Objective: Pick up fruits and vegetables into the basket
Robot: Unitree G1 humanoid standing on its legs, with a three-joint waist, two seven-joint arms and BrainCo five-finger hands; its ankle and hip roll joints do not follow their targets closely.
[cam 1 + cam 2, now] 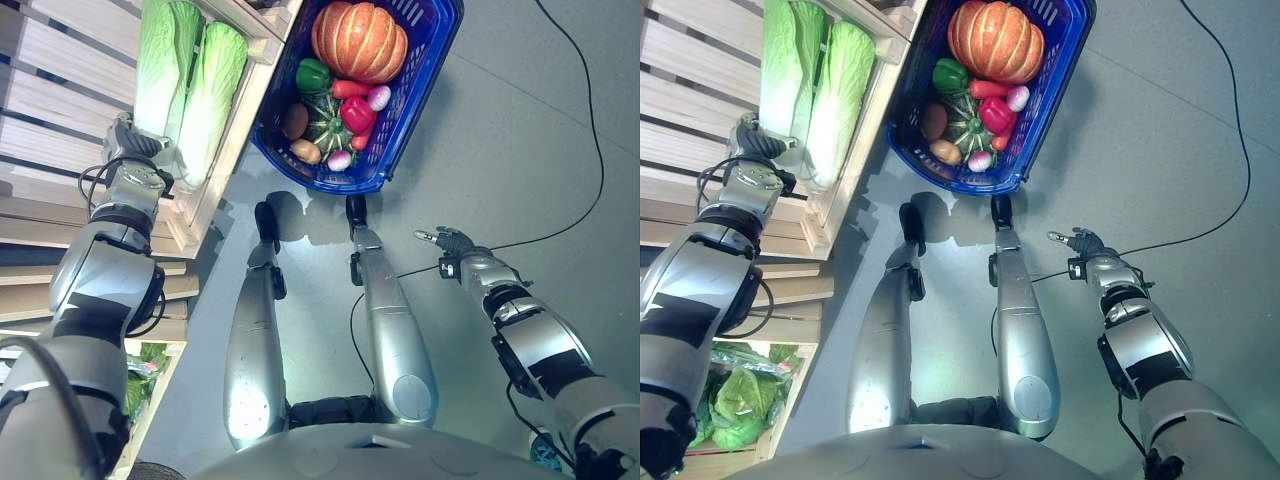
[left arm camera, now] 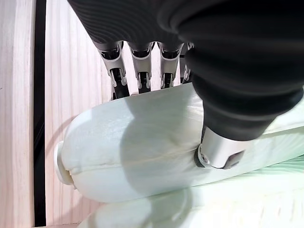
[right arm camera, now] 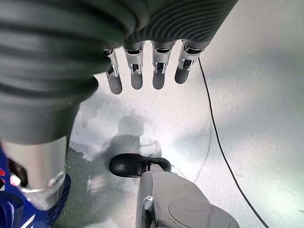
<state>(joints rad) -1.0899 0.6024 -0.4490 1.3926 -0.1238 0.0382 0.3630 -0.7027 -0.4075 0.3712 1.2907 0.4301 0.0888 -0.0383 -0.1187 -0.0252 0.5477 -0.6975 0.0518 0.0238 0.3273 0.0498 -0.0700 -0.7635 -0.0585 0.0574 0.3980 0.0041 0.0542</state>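
Note:
Two pale green napa cabbages [image 1: 160, 60] [image 1: 212, 95] lie side by side on a wooden shelf [image 1: 60, 90] at the left. My left hand [image 1: 135, 140] is at the white base end of the left one. In the left wrist view its fingers [image 2: 142, 71] reach over the far side of the cabbage [image 2: 142, 142] and the thumb presses on the near side. The blue basket [image 1: 330, 185] stands on the floor ahead. It holds a pumpkin [image 1: 360, 40], a green pepper [image 1: 312, 74], a red pepper [image 1: 357, 114] and several smaller vegetables. My right hand [image 1: 450, 242] hangs open over the bare floor to the right of the basket.
The shelf's wooden front rail [image 1: 225, 150] runs between the cabbages and the basket. A lower crate holds leafy greens [image 1: 735, 400]. Grey floor [image 1: 500, 120] spreads to the right of the basket.

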